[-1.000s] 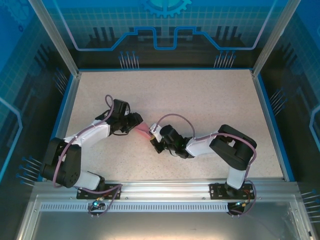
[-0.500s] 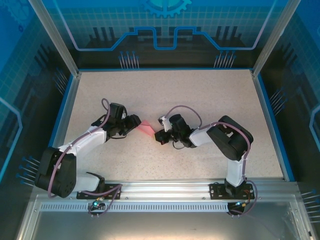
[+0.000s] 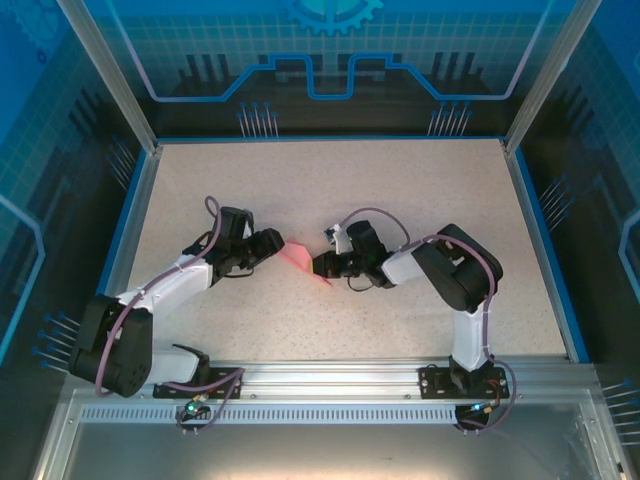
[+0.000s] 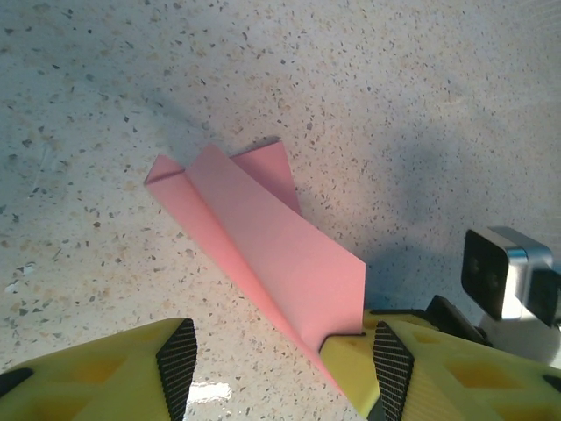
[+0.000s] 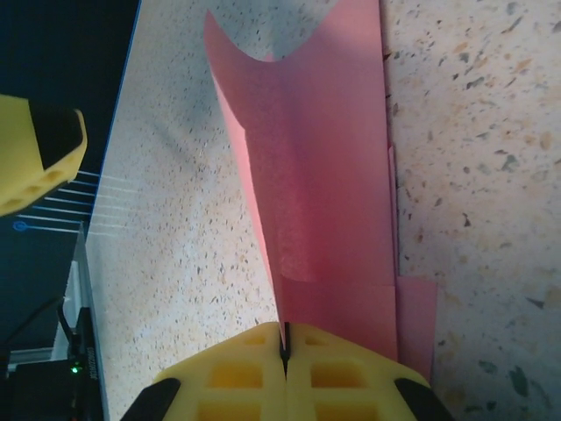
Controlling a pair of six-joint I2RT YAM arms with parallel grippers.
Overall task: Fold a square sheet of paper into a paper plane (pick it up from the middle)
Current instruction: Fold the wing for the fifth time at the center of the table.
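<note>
Right gripper (image 5: 284, 338) clamps shut on one end of the plane (image 5: 316, 193), holding it raised, likely so the half-open, empty left gripper (image 4: 279, 358) can take it

A beige speckled tabletop (image 3: 420, 200) edged by a thin blue rim (image 3: 330, 139), a slotted aluminium rail (image 3: 330, 376) along its near side, silver corner posts (image 3: 108, 75), blue circuit-pattern panels (image 3: 330, 45) behind and at both sides

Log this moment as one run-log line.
right claw: shut on paper plane | left claw: open, beside the plane, not gripping | paper plane: folded, at middle of table
</note>
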